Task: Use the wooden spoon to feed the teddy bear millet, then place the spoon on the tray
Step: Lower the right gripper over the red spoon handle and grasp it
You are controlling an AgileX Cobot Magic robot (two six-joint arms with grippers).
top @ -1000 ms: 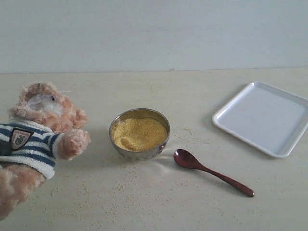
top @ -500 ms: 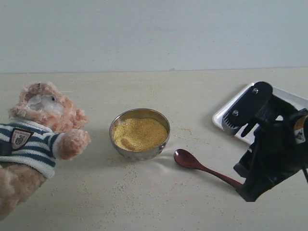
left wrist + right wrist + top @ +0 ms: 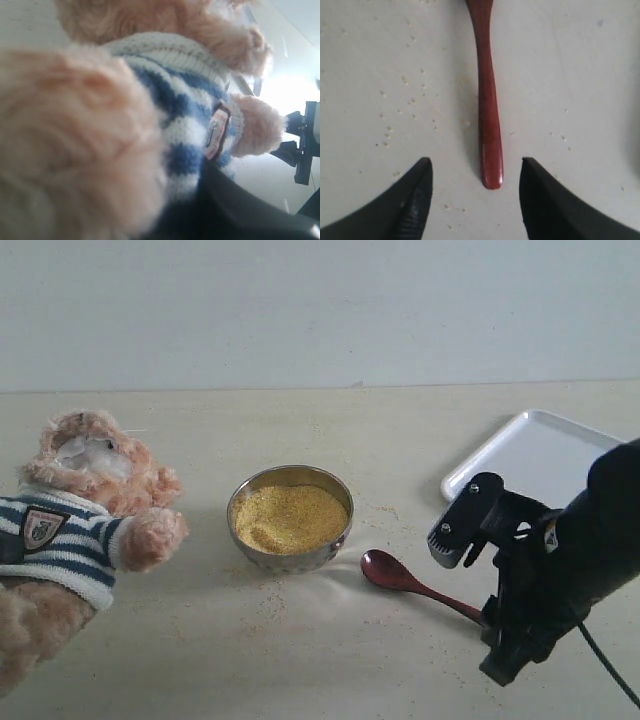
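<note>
The teddy bear [image 3: 75,510] in its striped shirt leans at the left edge of the table. The millet [image 3: 290,518] fills a steel bowl [image 3: 290,560] in the middle. To the right of the bowl lies the wooden spoon [image 3: 395,573], its bowl towards the steel bowl. My right gripper [image 3: 503,645] hangs over the far end of the handle. In the right wrist view this gripper [image 3: 475,165] is open, with the spoon's handle [image 3: 487,125] ending between its fingers, untouched. The left wrist view is filled by the bear's shirt [image 3: 175,110]; a dark finger [image 3: 240,210] lies against it.
The white tray [image 3: 530,455] sits at the back right, partly hidden behind my right arm [image 3: 590,550]. Loose yellow grains [image 3: 250,625] are scattered on the table in front of the bowl and near the spoon's handle [image 3: 400,100].
My right arm came into view from the right, then moved left and down from over the tray's edge to the end of the spoon's handle. Bear, bowl and spoon have not moved.
</note>
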